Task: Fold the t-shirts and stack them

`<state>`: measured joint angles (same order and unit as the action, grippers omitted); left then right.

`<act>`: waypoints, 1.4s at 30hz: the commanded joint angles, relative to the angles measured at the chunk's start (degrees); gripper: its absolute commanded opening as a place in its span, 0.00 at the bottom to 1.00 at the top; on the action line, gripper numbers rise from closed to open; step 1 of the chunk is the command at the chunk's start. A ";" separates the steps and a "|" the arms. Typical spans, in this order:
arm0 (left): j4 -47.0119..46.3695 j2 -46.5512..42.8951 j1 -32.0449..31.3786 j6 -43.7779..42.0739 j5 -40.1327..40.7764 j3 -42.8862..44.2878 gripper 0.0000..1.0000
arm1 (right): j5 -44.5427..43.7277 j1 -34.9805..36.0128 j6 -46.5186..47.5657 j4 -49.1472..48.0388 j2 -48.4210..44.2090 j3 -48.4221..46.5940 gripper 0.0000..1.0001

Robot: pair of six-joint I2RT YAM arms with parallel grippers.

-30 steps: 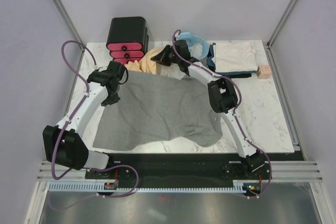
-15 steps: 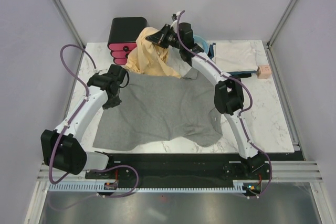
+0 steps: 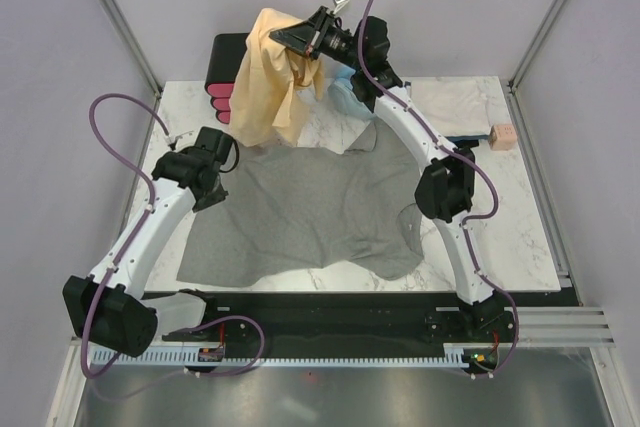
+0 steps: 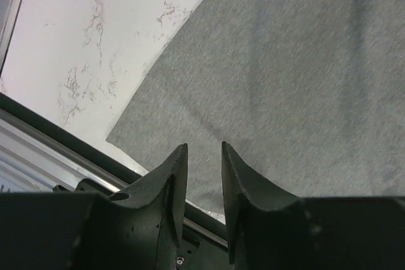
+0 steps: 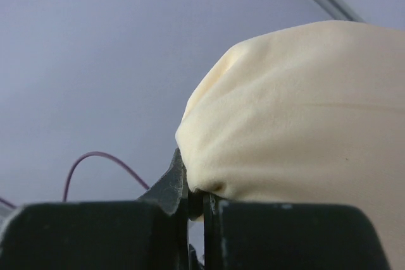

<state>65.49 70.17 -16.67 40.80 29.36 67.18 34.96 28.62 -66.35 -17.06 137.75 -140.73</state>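
A large heather-grey t-shirt (image 3: 300,212) lies spread on the marble table (image 3: 520,217), its near hem rumpled. My right gripper (image 3: 292,39) is raised high over the back of the table, shut on a tan-yellow t-shirt (image 3: 262,87) that hangs down from it. In the right wrist view the tan-yellow t-shirt (image 5: 297,112) bulges over the right gripper (image 5: 193,184). My left gripper (image 3: 205,197) hovers over the grey shirt's left edge. The left wrist view shows the left gripper (image 4: 202,151) narrowly open and empty above the grey t-shirt (image 4: 285,74). A folded whitish t-shirt (image 3: 450,107) rests on a dark one (image 3: 462,141) at back right.
A black box with pink drawers (image 3: 222,82) stands at back left, partly behind the hanging shirt. A light-blue crumpled cloth (image 3: 345,95) lies at the back centre. A small pink block (image 3: 502,137) sits at the right. The table's near left edge (image 4: 63,137) lies by the shirt's corner.
My right arm has lifted the tan-yellow t-shirt from the back of the table high into the air. My left arm has drawn slightly back and left over the grey shirt.
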 commanded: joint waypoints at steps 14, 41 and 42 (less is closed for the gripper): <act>6.75 -8.21 -0.56 13.61 4.12 -1.35 0.38 | 25.07 14.00 -10.47 -11.42 1.11 0.89 0.00; 5.55 -13.75 -0.56 12.03 6.15 -5.30 0.52 | 20.24 21.04 -7.22 -5.88 14.12 5.90 0.49; 4.39 -13.83 -0.56 11.42 5.80 -6.09 0.52 | 19.80 20.69 -7.48 -5.88 13.77 6.77 0.50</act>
<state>75.64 56.12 -17.02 55.35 35.53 62.52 56.47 50.57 -74.59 -20.91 152.59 -136.35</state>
